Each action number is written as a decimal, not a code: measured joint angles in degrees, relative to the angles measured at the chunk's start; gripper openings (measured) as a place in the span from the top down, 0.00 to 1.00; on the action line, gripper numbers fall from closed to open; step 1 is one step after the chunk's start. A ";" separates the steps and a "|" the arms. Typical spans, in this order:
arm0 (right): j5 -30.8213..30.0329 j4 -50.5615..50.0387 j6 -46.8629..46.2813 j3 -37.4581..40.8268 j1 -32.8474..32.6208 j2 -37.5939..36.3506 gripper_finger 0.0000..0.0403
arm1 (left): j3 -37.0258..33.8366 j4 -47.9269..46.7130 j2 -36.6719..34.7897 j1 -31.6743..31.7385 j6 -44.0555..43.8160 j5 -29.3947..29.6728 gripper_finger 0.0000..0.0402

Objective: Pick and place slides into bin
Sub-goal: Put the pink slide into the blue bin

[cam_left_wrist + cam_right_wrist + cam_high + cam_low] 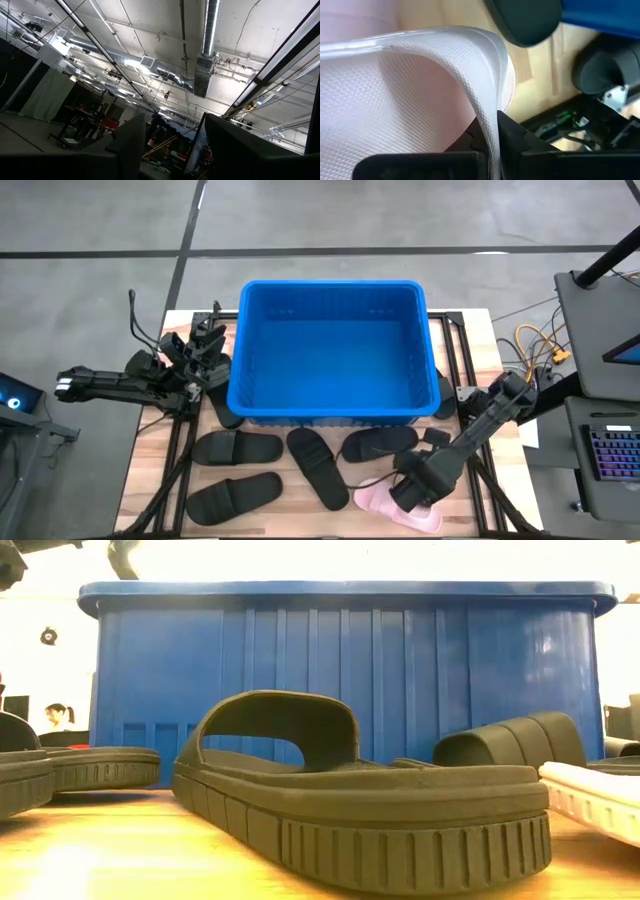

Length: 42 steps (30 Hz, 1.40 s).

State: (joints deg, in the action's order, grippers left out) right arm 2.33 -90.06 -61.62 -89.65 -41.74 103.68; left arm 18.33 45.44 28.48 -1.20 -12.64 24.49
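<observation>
The blue bin (pixel 330 350) stands at the table's middle and fills the back of the low view (pixel 340 670). Several black slides lie in front of it on their soles: two at the left (pixel 237 448) (pixel 235 493), one in the middle (pixel 317 467), one at the right (pixel 380 442). A pale pink slide (pixel 385 502) lies near the front edge; its sole shows in the low view (pixel 595 802). My right gripper (pixel 408 492) is shut on a second pink slide's strap. My left gripper (pixel 208 342) is open and empty beside the bin's left wall, its fingers (pixel 130 145) pointing up toward the ceiling. My right gripper pinches the edge of the second pink slide's strap (pixel 495 117) between its two fingers (pixel 520 142). It comes slanting down from the table's right. The strap arches away from the fingers. Whether the sole is off the table, I cannot tell.
Another dark slide (pixel 222 410) lies partly hidden at the bin's front left corner. Dark frame rails run along both sides of the table (pixel 465 370). A keyboard and cables (pixel 610 450) sit off the table's right. Bare wood shows at the front left (pixel 150 500).
</observation>
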 joint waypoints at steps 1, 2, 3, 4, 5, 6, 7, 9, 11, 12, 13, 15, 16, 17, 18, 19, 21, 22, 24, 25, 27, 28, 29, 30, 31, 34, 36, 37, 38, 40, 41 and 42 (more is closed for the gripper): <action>0.00 0.03 0.25 -1.14 0.00 -0.66 0.97 | 0.01 0.01 0.01 -0.01 0.00 0.00 0.52; 0.00 0.19 0.62 -2.19 0.00 -1.26 0.97 | 0.00 -0.08 -0.01 0.01 0.00 0.00 0.52; 0.01 0.31 0.67 -3.27 0.00 -1.79 0.97 | 0.00 -0.12 -0.01 0.00 0.00 0.01 0.52; 0.00 0.29 0.63 -4.36 0.02 -2.32 0.97 | 0.00 -0.10 0.01 0.01 0.00 0.00 0.52; -0.15 0.30 0.62 -5.42 0.10 -2.99 0.97 | 0.00 -0.10 0.01 0.00 0.00 0.01 0.52; -0.47 0.41 0.63 -6.44 0.13 -3.66 0.97 | 0.00 -0.14 -0.01 -0.01 0.00 0.00 0.52; -0.99 0.41 0.62 -7.63 0.14 -4.17 0.97 | 0.00 -0.14 -0.01 -0.01 0.00 0.00 0.52; -2.46 0.37 0.65 -9.73 0.26 -5.17 0.97 | 0.00 -0.14 -0.03 -0.01 0.00 0.00 0.52; -5.27 0.60 0.62 -11.84 0.55 -5.84 0.97 | 0.00 -0.14 -0.03 0.01 0.00 0.01 0.52; -6.71 0.62 0.63 -13.01 0.80 -6.07 0.97 | 0.00 -0.16 -0.06 0.01 0.00 0.00 0.52; -8.19 0.72 0.75 -14.07 1.04 -6.37 0.97 | 0.00 -0.13 -0.07 -0.01 0.00 0.00 0.52; -11.64 0.71 0.84 -16.42 1.58 -6.68 0.97 | 0.00 -0.12 -0.03 -0.01 0.00 0.02 0.52; -13.39 0.77 0.91 -17.66 1.90 -6.77 0.97 | 0.00 -0.14 -0.01 -0.01 0.00 0.01 0.52; -15.15 0.92 1.24 -18.90 2.11 -6.78 0.97 | 0.00 -0.14 -0.01 -0.01 0.00 0.00 0.52; -16.77 1.22 1.79 -20.13 2.39 -6.80 0.97 | 0.00 -0.13 -0.02 -0.01 0.00 0.00 0.52; -18.10 1.72 2.62 -21.35 2.65 -6.80 0.97 | 0.00 -0.12 -0.03 -0.01 0.00 0.00 0.52; -20.47 3.19 4.49 -23.64 3.28 -6.78 0.97 | -0.02 -0.12 -0.02 0.00 -0.01 0.00 0.52; -21.05 3.96 5.24 -24.66 3.81 -6.78 0.97 | -0.04 -0.12 -0.03 -0.01 -0.02 0.00 0.52; -21.64 5.79 7.16 -26.39 4.91 -6.78 0.97 | -0.04 -0.12 -0.10 -0.01 -0.07 0.00 0.52; -21.91 6.81 8.16 -27.04 5.61 -6.79 0.97 | -0.04 -0.10 -0.10 0.00 -0.07 0.00 0.52; -22.81 8.78 10.60 -28.01 7.12 -6.79 0.97 | -0.04 -0.10 -0.10 -0.01 -0.09 0.00 0.52; -23.67 9.73 12.04 -28.39 7.85 -6.78 0.97 | -0.04 -0.12 -0.10 -0.01 -0.11 0.00 0.52; -24.44 10.44 13.62 -28.78 8.58 -6.78 0.97 | -0.04 -0.12 -0.10 -0.01 -0.11 0.00 0.52; -25.15 10.96 15.28 -29.14 9.32 -6.78 0.97 | -0.04 -0.10 -0.10 -0.01 -0.13 0.00 0.52; -25.74 11.53 16.95 -29.38 10.10 -6.78 0.97 | -0.06 -0.10 -0.11 -0.01 -0.17 0.00 0.52; -26.45 11.81 20.72 -30.18 12.60 -6.78 0.97 | -0.07 -0.10 -0.12 -0.01 -0.20 0.00 0.52; -26.54 11.79 23.05 -30.49 14.31 -6.78 0.97 | -0.07 -0.10 -0.12 -0.01 -0.20 0.01 0.52; -26.56 11.74 24.37 -30.60 15.17 -6.78 0.97 | -0.07 -0.10 -0.12 0.00 -0.20 0.00 0.52; -26.56 11.58 25.73 -30.72 15.97 -6.78 0.97 | -0.07 -0.10 -0.11 0.01 -0.20 0.00 0.52; -26.56 11.56 28.34 -30.75 17.62 -6.78 0.97 | -0.09 -0.10 -0.07 -0.01 -0.20 0.00 0.52; -26.56 11.52 29.21 -30.73 18.49 -6.79 0.97 | -0.09 -0.10 -0.09 -0.01 -0.20 0.00 0.52; -26.55 11.32 30.05 -30.71 19.36 -6.79 0.97 | -0.09 -0.10 -0.12 -0.01 -0.21 0.02 0.52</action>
State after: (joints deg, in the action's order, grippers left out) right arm -24.22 -78.74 -31.56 -120.36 -22.37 96.89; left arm 18.24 45.34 28.36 -1.21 -12.86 24.51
